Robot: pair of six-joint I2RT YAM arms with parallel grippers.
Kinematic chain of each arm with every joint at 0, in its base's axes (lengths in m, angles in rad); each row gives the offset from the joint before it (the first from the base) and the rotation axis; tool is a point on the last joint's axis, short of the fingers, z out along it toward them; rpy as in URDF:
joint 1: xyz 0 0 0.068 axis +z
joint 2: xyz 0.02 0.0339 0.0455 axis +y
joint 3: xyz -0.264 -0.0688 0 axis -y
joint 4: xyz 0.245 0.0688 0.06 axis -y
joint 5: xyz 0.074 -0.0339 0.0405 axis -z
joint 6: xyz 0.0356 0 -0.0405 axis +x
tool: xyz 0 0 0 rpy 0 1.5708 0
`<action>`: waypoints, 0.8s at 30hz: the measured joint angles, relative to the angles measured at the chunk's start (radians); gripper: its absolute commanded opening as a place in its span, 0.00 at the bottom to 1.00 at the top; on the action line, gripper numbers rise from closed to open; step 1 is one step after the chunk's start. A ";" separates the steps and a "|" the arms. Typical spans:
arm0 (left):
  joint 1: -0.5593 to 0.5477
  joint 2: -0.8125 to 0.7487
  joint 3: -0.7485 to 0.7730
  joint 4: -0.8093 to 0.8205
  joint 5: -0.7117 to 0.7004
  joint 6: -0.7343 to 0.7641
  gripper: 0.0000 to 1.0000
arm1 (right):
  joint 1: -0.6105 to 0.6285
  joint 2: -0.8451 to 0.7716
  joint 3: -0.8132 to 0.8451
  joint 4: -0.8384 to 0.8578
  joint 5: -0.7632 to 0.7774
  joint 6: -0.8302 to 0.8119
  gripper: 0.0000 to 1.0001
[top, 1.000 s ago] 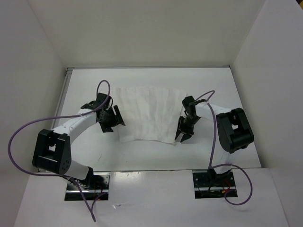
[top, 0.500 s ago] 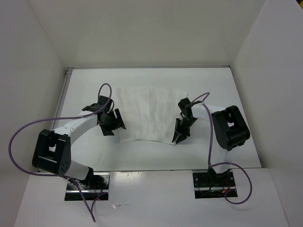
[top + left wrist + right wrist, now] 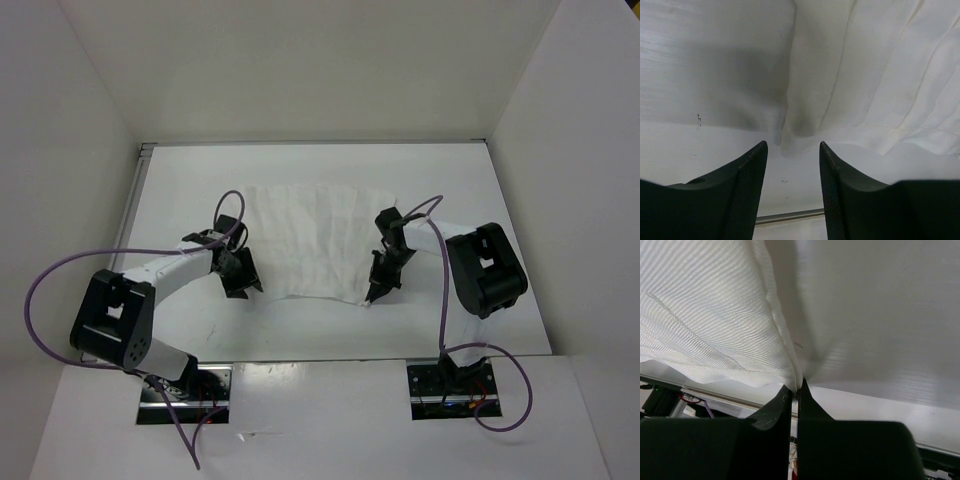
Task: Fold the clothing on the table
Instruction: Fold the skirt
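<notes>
We look down on 2 robot arms reaching onto a glossy white table point(image 3: 300, 170), boxed in by plain white walls point(image 3: 300, 70). The clothing point(image 3: 315, 240), a thin white garment with faint vertical creases, lies spread flat near the middle of the table, between the 2 arms.

The left gripper point(image 3: 245, 280) sits at the garment's near left corner. In its wrist view the 2 dark fingers point(image 3: 747, 175) stand apart. The rounded corner of the fabric lies on the table in the gap between them, and we see it touch neither finger. These jaws are closing around the corner but hold nothing yet.

The right gripper point(image 3: 376, 292) is at the garment's near right corner. In its wrist view the 2 fingers are pressed together, and the garment's edge runs down into the narrow seam between them (the weave shows as fine ribs this close). These jaws are clenched on the clothing, and bare table lies to the right of that edge.
</notes>
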State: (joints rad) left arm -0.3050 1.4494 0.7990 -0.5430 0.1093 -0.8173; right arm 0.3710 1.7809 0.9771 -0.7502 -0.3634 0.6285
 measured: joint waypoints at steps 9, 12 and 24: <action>-0.037 0.077 -0.002 0.031 -0.001 -0.001 0.48 | 0.000 0.000 0.006 -0.005 0.013 0.003 0.00; -0.054 0.101 0.014 0.035 -0.014 -0.005 0.37 | 0.000 0.000 0.006 -0.005 0.014 0.003 0.00; -0.122 0.132 0.043 0.097 -0.033 -0.024 0.00 | 0.000 -0.020 0.007 -0.006 0.040 0.006 0.00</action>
State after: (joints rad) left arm -0.4271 1.5810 0.8417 -0.4461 0.0765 -0.8413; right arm 0.3710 1.7611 0.9840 -0.7563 -0.3229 0.6346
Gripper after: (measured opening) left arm 0.009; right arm 0.026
